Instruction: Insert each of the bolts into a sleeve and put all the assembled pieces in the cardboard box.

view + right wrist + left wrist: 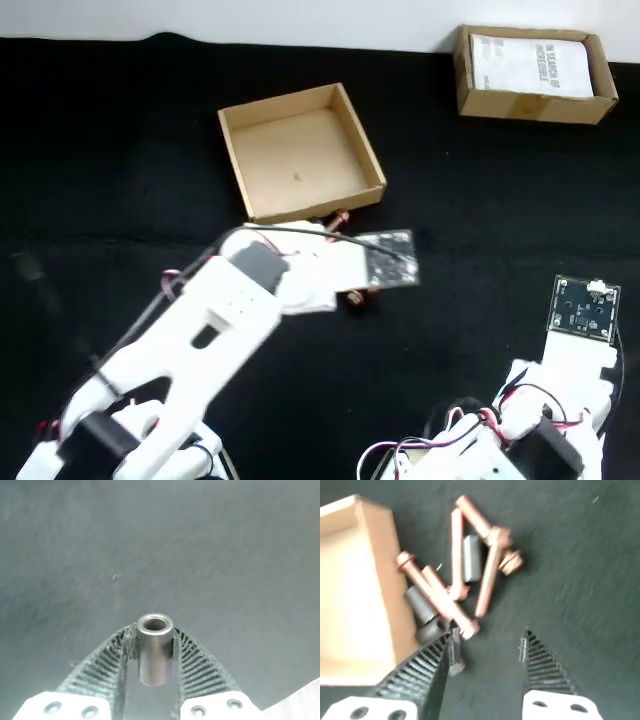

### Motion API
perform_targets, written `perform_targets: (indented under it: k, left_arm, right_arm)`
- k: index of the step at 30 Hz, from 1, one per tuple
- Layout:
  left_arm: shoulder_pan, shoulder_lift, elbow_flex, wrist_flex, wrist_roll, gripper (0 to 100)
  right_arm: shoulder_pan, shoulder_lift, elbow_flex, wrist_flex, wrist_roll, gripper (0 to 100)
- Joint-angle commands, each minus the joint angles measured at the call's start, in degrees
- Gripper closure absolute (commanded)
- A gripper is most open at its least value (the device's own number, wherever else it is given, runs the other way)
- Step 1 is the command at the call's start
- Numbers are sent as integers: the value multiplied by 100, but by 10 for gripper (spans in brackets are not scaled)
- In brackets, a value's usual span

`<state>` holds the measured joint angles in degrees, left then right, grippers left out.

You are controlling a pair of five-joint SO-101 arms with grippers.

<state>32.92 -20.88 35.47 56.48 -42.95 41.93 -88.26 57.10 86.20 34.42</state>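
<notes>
While the cardboard box (298, 150) sits empty, left gripper (488, 636) gapes over loose bolts (438, 593), right gripper (156, 630) clamps a sleeve (156, 656), nothing assembled yet.

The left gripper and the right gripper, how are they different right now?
The left gripper has its jaws open and holds nothing; the right gripper has its jaws shut on a grey sleeve. The left gripper hangs by a pile of copper bolts beside the cardboard box; the right gripper has just bare black table in front of it. Both have black ribbed jaws.
</notes>
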Motion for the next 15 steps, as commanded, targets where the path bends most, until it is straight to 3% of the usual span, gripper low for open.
perform_targets:
  k: [1,5,15]
  left_arm:
    - [479,409,-215,-123,158,794]
    - [576,1130,-664,-26,0,796]
    - [215,2624,-2211,202,-1574,796]
  right_arm:
    - [66,-215,-13,-391,44,991]
    - [75,-277,-13,-488,53,991]
    - [295,-277,136,-629,79,991]
